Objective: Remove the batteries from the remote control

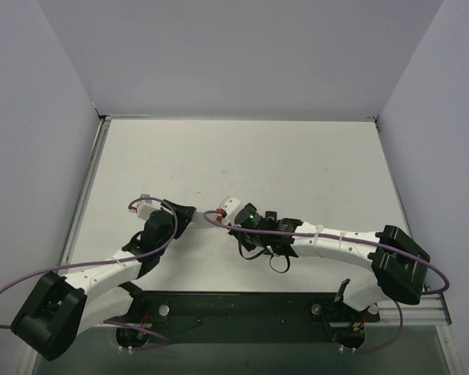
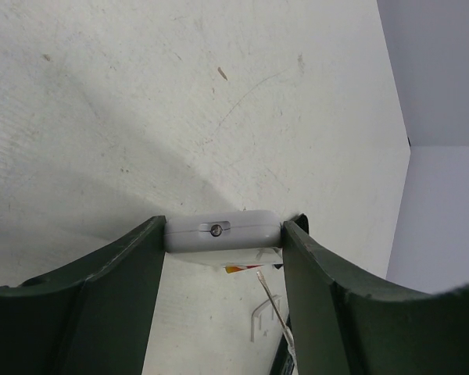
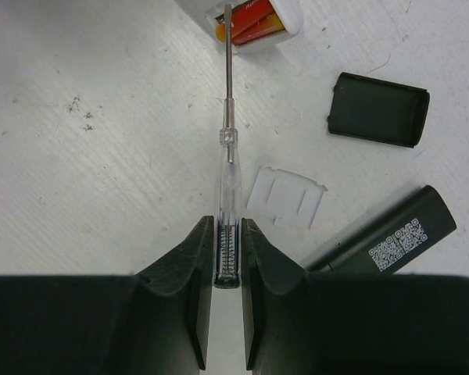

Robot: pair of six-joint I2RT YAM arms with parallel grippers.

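Reddish-orange batteries sit in the open compartment of the remote control, a small white casing. My left gripper is shut on that casing, one finger on each side, low over the table. A bit of battery shows under it. My right gripper is shut on a clear-handled screwdriver whose thin silver tip reaches the batteries. A long black bar with a QR label lies apart on the table beside my right fingers. In the top view both grippers meet at mid-table.
A small black squarish cover lies to the right of the screwdriver. A whitish flat piece lies between the screwdriver and the black bar. Grey walls close in the white table on three sides.
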